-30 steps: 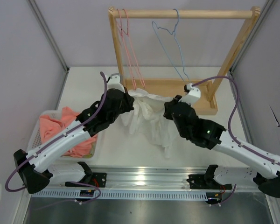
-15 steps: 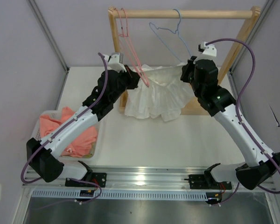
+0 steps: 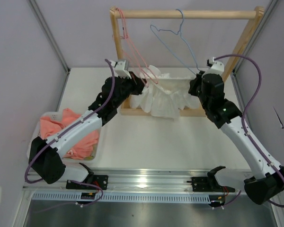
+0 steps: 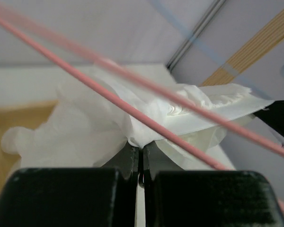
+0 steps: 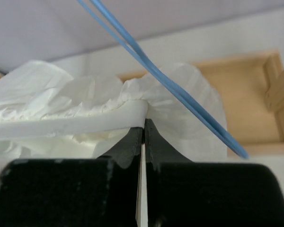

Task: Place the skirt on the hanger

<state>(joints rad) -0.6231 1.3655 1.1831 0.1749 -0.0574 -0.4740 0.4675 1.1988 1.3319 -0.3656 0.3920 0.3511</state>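
**Top external view**
- Containers: you have one white basket at the table's left, holding a salmon-pink cloth. One wooden rack stands at the back. Its low frame base lies beneath the hanging fabric.
- Hangers, two, both on the rack's rail: one pink hanger to the left and the hanger, light blue, right of it.
- The skirt, one: stretched in the air between your two arms, over the rack base and under both hangers.
- Left gripper: clamped on the skirt's left end.
- Right gripper: clamped on its right end.
- Surface: white table, a metal rail along its near edge, and pale lilac walls around.

**Left wrist view**
- The fingers pinch white fabric with no gap between them. The pink hanger's wires cross diagonally just in front of the skirt.

**Right wrist view**
- The jaws are closed on the gathered waistband. The blue wire slants across the fabric. You cannot tell whether it touches.
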